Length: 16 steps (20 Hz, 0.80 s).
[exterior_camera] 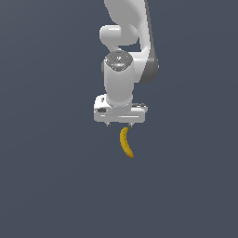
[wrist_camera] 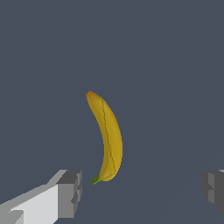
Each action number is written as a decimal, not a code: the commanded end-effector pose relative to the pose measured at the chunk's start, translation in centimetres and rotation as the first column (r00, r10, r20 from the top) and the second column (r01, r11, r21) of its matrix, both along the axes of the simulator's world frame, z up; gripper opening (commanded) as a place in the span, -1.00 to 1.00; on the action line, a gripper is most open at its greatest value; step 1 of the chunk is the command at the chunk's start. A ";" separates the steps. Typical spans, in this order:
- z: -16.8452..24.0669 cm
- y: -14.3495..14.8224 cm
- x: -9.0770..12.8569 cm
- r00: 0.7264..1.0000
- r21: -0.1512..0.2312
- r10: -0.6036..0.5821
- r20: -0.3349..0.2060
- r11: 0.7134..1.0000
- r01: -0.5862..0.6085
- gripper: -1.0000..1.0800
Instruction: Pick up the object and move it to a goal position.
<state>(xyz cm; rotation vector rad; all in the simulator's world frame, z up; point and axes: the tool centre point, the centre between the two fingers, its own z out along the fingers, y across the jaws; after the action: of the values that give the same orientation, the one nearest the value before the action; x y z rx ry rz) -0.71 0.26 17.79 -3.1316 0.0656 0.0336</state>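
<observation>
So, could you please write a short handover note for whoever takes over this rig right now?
Gripper: open, jaws spread wide, holding nothing.
Banana: lying on the dark surface, below the gripper in the exterior view; in the wrist view it sits between the two fingers but nearer one of them, with no visible contact.
Done: arm positioned over the banana.
Left: centre, descend, close, lift, carry to the goal. No goal marker is visible in either view.

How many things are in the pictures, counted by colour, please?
Yellow: 1, the banana.
White: 1, the robot arm, with grey fingers standing apart, not touching the banana.
Total: 2.
</observation>
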 end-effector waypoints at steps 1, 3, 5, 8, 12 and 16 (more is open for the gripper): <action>0.0 0.0 0.0 1.000 0.000 0.000 0.000 1.000 0.000 0.92; 0.0 -0.1 0.0 1.000 -0.002 0.003 -0.001 1.000 -0.003 0.92; 0.0 -0.4 0.1 1.000 -0.007 0.010 -0.002 1.000 -0.011 0.92; 0.2 -1.2 0.1 1.000 -0.018 0.026 -0.007 0.999 -0.026 0.92; 0.5 -1.6 0.2 1.000 -0.021 0.030 -0.009 0.999 -0.030 0.92; 0.1 -1.3 0.2 1.000 -0.020 0.029 -0.008 0.999 -0.029 0.92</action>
<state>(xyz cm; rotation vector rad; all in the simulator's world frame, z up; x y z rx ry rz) -0.53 -1.18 18.09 -3.1535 0.0212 0.0448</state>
